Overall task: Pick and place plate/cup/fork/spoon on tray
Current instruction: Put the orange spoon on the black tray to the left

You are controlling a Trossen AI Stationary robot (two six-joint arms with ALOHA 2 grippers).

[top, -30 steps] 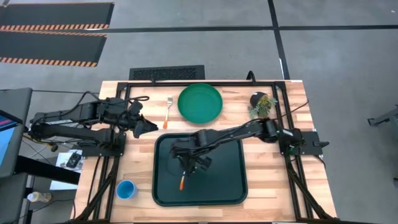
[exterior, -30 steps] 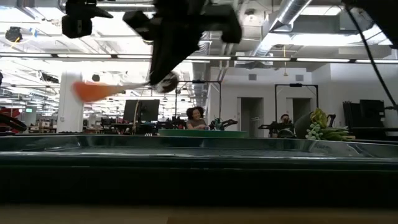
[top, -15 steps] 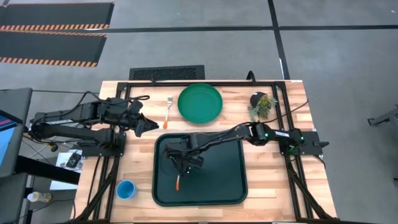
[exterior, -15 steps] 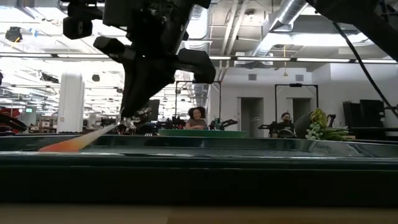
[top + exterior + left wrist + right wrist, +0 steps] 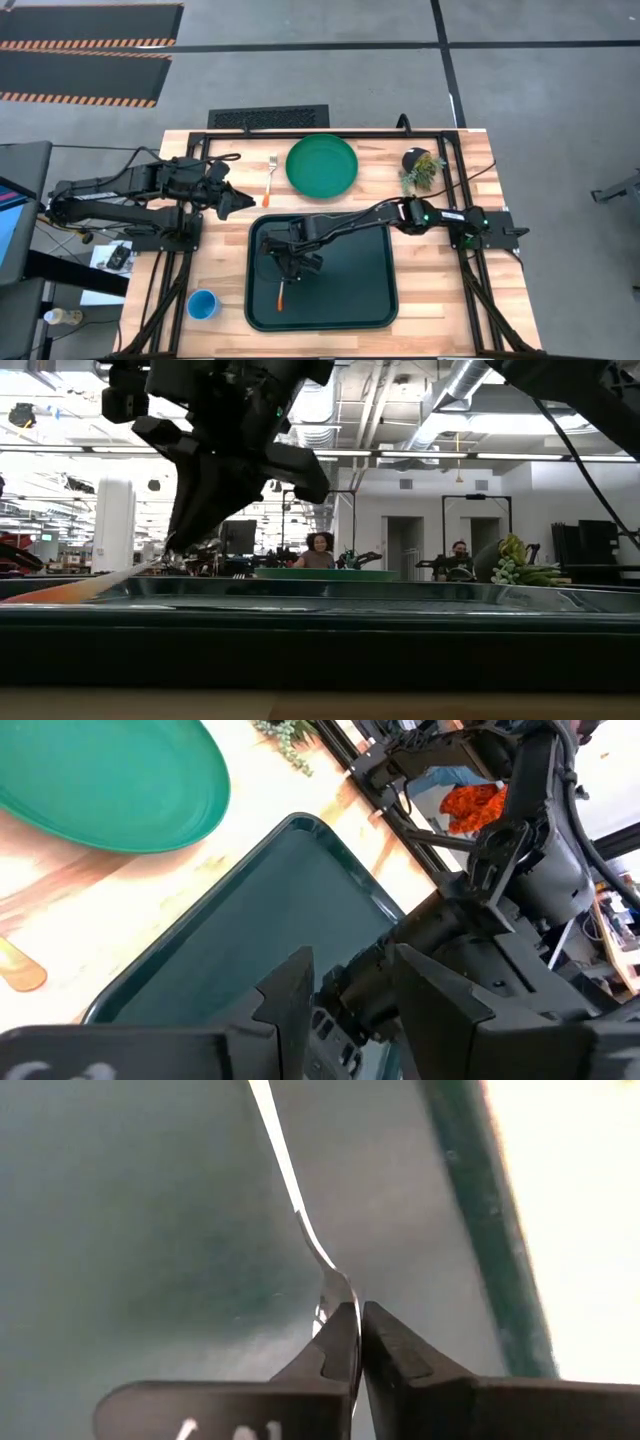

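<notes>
My right gripper (image 5: 291,268) is over the left part of the dark tray (image 5: 375,300), starting to open around the spoon (image 5: 283,291). The spoon's orange handle (image 5: 62,592) slants down toward the tray's near left. The fork (image 5: 271,176) lies on the table beyond the tray. The green plate (image 5: 322,165) lies to the fork's right. The blue cup (image 5: 203,304) stands on the table left of the tray's near corner. My left gripper (image 5: 350,1010) is open and empty above the table, left of the tray's far left corner. My right gripper has the spoon's silver bowl (image 5: 335,1292) between its two fingertips. The fingers slant down from above, and the spoon runs off at an angle to them. The spoon tilts handle-down, and its orange end (image 5: 40,596) dips behind the tray's near rim, which hides whether it touches the floor.
A small dark pot with a green plant (image 5: 421,166) stands at the table's far right. The tray's right half (image 5: 355,275) is bare. A black frame runs along the table's edges. People show in the room behind the table in the low view.
My right gripper has gone down and toward the table's left edge with the spoon, and has begun to open. The spoon has tipped from nearly level to handle-down, and its orange end has sunk to the height of the tray's rim.
</notes>
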